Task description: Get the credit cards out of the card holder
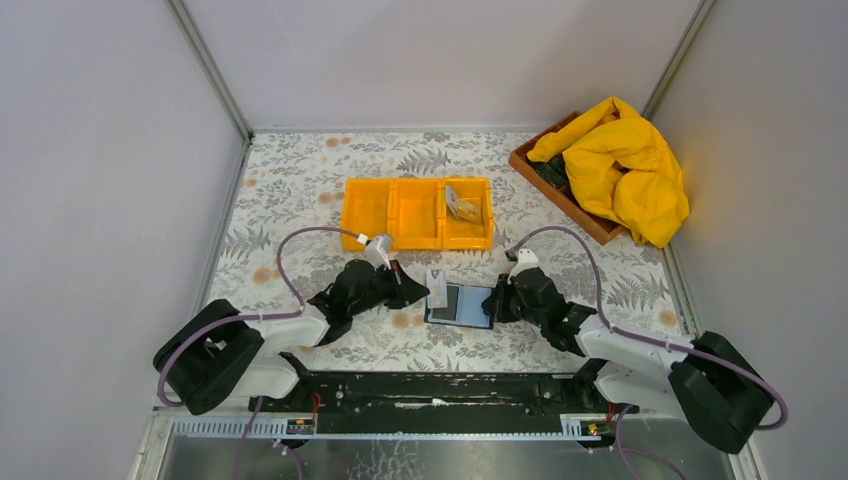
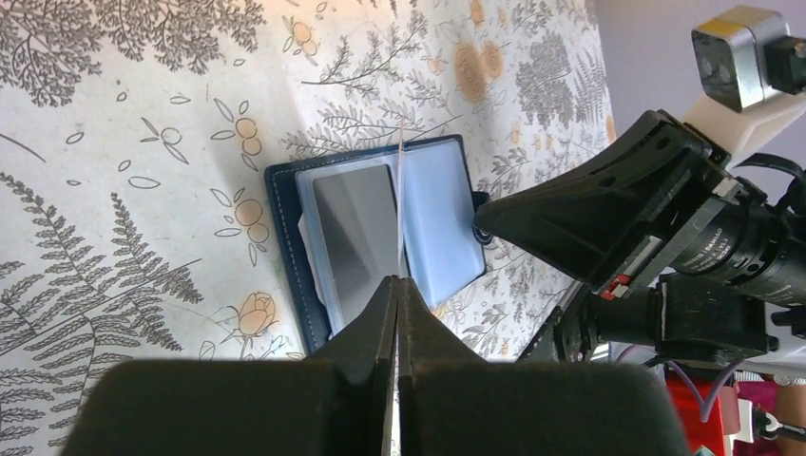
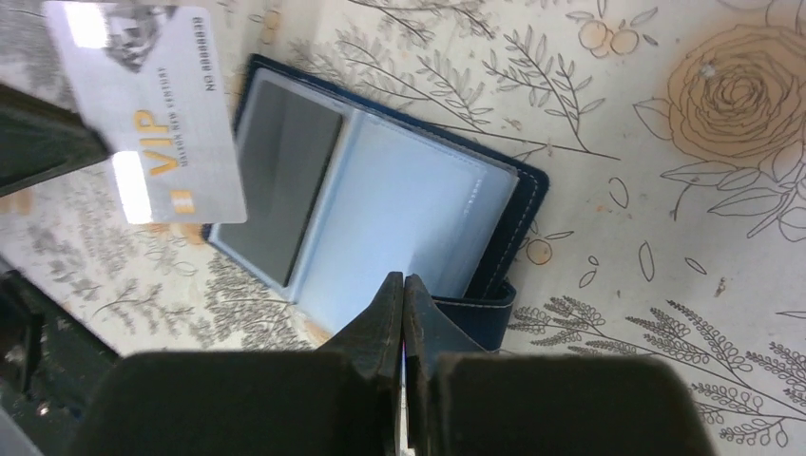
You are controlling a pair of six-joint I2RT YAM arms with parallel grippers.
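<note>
The left pincer (image 2: 394, 285) is clenched on a grey card (image 3: 152, 114), held just above the open card holder (image 3: 380, 209) on the desk (image 1: 300, 190); the right pincer (image 3: 404, 285) is shut and empty at the holder's right edge. More cards (image 1: 462, 203) lie in the orange tray's (image 1: 368, 210) right compartment.

Dark blue card holder (image 1: 459, 304), open flat, dark card (image 3: 285, 176) in one sleeve. Grey VIP card (image 3: 147, 114) out, raised at its edge.

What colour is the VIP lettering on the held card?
Gold-orange, on a pale grey card; right wrist view.
</note>
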